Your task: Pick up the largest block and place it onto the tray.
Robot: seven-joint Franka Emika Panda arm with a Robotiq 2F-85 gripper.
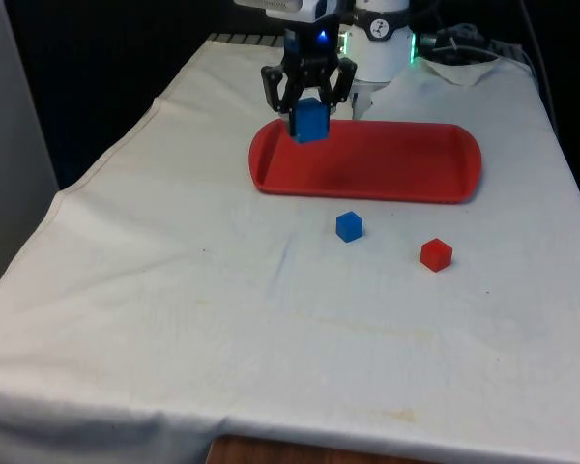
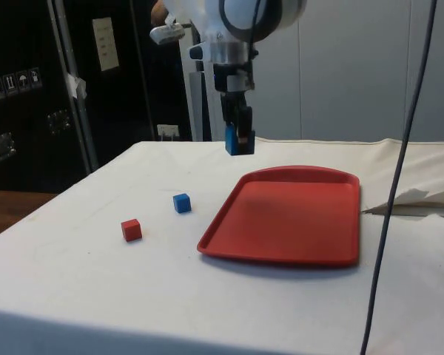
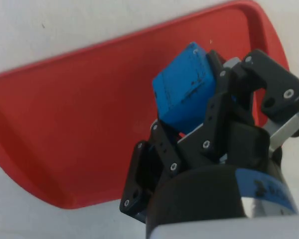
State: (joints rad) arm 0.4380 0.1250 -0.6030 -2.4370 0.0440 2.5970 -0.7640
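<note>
1. Hanging in the air above the red tray (image 1: 406,174), the large blue block (image 1: 309,120) sits clamped between the fingers of the gripper (image 1: 309,108), which are closed snugly on its sides; nothing of the block touches the tray yet.
2. Judging from the wrist view, the block (image 3: 183,92) is turned a little in the grip, so I'd want it lowered straight and slowly, letting a face or edge settle on the tray floor before the fingers part.
3. From the side, the block (image 2: 239,139) hovers over the tray's far end (image 2: 296,171). In the front view it sits above the tray's left-hand corner, close to the raised rim. Shifting it a touch toward the tray's middle first would keep it from landing on the lip and tipping off.
4. The tray floor (image 3: 74,114) looks bare, so there is plenty of room inward from that corner.
5. Beyond the tray, on the cloth on the side away from the robot, lie a small blue cube (image 1: 349,226) and a small red cube (image 1: 436,254), both well apart from the tray and out of the descent path.
6. The white cloth (image 1: 155,290) around the tray is otherwise open, and the table edges lie far from the tray.
</note>
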